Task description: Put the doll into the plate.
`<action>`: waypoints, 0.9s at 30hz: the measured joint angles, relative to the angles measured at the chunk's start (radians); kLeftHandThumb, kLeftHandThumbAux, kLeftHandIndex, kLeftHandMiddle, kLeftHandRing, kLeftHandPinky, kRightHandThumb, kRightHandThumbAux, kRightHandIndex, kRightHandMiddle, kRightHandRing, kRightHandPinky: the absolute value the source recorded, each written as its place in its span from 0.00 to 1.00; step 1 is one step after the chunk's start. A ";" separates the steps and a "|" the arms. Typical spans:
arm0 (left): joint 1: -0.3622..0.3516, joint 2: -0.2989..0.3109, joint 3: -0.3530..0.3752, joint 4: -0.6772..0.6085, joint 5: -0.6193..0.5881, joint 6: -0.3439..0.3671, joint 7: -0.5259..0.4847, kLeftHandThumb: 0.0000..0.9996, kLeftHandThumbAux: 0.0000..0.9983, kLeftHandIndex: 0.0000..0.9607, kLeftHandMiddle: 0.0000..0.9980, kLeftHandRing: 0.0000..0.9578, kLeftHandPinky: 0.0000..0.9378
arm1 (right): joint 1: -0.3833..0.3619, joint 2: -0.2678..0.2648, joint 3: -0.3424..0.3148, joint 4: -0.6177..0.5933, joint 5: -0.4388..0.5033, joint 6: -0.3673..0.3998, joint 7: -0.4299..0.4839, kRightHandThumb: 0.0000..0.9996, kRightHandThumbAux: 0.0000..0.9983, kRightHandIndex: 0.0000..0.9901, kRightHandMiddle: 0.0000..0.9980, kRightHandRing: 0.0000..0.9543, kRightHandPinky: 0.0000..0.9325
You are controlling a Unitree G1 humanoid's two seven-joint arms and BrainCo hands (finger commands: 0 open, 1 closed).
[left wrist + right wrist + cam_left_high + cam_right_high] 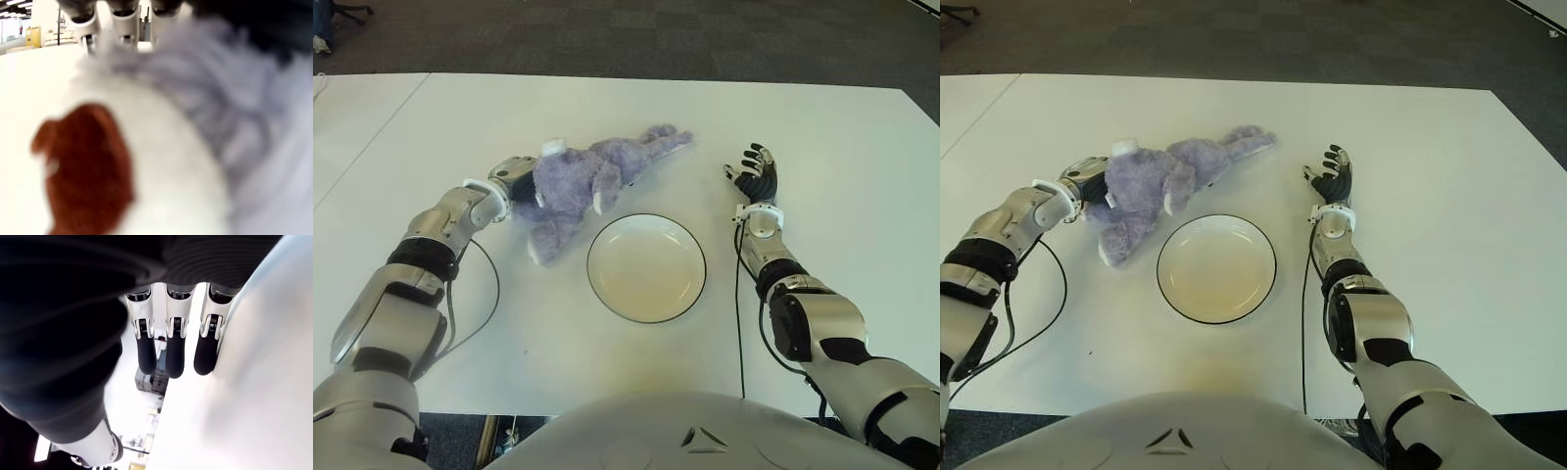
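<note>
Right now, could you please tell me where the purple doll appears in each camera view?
Left eye view: doll left of centre, just beyond the plate.
Right eye view: doll upper left, same plate beside it.
Left wrist view: doll fills the frame against the left robot hand.
Right wrist view: not in it.
</note>
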 measured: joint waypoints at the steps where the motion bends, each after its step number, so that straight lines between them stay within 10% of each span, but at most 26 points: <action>1: 0.000 -0.002 0.002 0.001 -0.005 0.001 0.001 0.70 0.69 0.45 0.76 0.81 0.81 | 0.000 0.000 0.001 0.000 0.000 0.000 0.000 0.33 0.88 0.18 0.25 0.26 0.27; 27: 0.037 -0.070 0.060 0.038 -0.094 0.056 0.099 0.70 0.70 0.45 0.74 0.77 0.79 | 0.000 0.000 0.006 0.000 0.002 0.000 -0.001 0.36 0.90 0.20 0.27 0.29 0.30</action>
